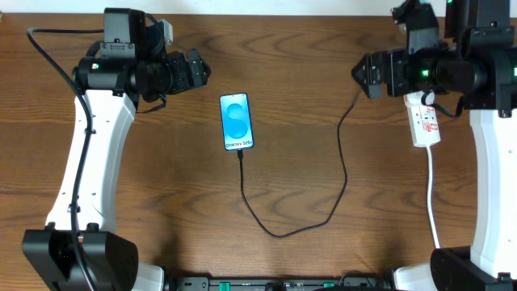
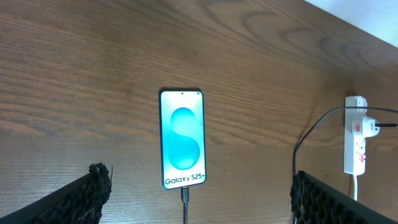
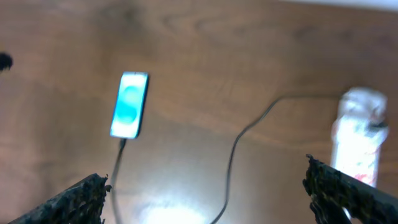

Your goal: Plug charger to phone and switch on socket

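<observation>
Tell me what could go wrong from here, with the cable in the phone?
The charger runs slack on the table, well below the open right pincer; a careless move could snag it and tug the plug from the phone. The socket looks unfastened, so a push on it might slide it.

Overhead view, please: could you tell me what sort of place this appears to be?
Probably a robotics lab test bench: a left arm and right arm stand at a wooden table, with a phone, its charger and a white socket strip laid out between them.
</observation>
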Robot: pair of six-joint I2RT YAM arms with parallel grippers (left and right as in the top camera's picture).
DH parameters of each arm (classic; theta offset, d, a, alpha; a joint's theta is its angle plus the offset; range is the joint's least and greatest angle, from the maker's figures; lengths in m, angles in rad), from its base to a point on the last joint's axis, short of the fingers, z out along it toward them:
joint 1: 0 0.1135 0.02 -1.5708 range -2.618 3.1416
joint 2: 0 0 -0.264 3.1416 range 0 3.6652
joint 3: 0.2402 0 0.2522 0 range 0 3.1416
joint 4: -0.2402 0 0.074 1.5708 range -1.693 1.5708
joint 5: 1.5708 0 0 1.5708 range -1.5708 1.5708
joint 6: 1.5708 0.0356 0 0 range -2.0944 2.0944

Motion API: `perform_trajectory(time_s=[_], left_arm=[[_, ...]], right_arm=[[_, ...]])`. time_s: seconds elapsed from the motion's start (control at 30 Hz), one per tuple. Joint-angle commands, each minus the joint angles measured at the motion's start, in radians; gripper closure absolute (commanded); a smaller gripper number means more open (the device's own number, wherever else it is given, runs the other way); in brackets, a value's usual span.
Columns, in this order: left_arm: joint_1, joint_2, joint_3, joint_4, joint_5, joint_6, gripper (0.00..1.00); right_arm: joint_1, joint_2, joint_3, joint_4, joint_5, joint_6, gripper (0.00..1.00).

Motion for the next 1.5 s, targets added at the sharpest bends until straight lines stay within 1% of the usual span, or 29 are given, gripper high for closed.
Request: perform_trajectory(time_s=[0.0,0.13,0.27,0.47,0.5,0.73,0.8,0.83,0.97,1.13,1.3,1.47], left_arm=[[0.002,-0.008,0.002,-0.003,-0.005,0.009,0.06],[0.002,-0.008,0.002,-0.003,-0.005,0.009,0.06],[0.002,-0.008,0.002,-0.003,-0.005,0.009,0.06],[0.002,-0.008,0.002,-0.003,-0.005,0.009,0.06],[0.002,-0.008,0.002,-0.003,-0.005,0.009,0.06],[0.002,-0.008,0.002,-0.003,-0.005,0.009,0.06],[0.002,-0.008,0.002,-0.003,-0.005,0.009,0.06],[0.002,-0.008,0.002,-0.003,-0.005,0.009,0.06],[0.002,-0.008,0.002,-0.003,-0.005,0.009,0.06],[0.002,-0.008,0.002,-0.003,-0.005,0.009,0.06],[0.002,-0.008,0.002,-0.003,-0.005,0.009,0.06],[0.002,-0.008,0.002,-0.003,-0.005,0.009,0.06]], right_arm=[[0.018,-0.045,-0.016,0.077,0.099,-0.081,0.01],[0.055,-0.115,-0.09,0.165,0.174,-0.142,0.01],[0.056,-0.238,-0.261,0.32,0.174,-0.179,0.01],[0.039,-0.476,-0.642,0.634,0.172,-0.251,0.01],[0.039,-0.531,-0.73,0.702,0.172,-0.26,0.01],[0.002,-0.84,-1.211,1.035,0.145,-0.271,0.01],[-0.014,-0.929,-1.329,1.105,0.135,-0.271,0.01],[-0.028,-1.021,-1.438,1.154,0.135,-0.272,0.01],[-0.05,-1.204,-1.638,1.228,0.135,-0.272,0.01],[-0.053,-1.381,-1.842,1.308,0.135,-0.287,0.01],[-0.053,-1.481,-1.972,1.358,0.134,-0.286,0.01],[-0.051,-1.529,-2.037,1.395,0.127,-0.286,0.01]])
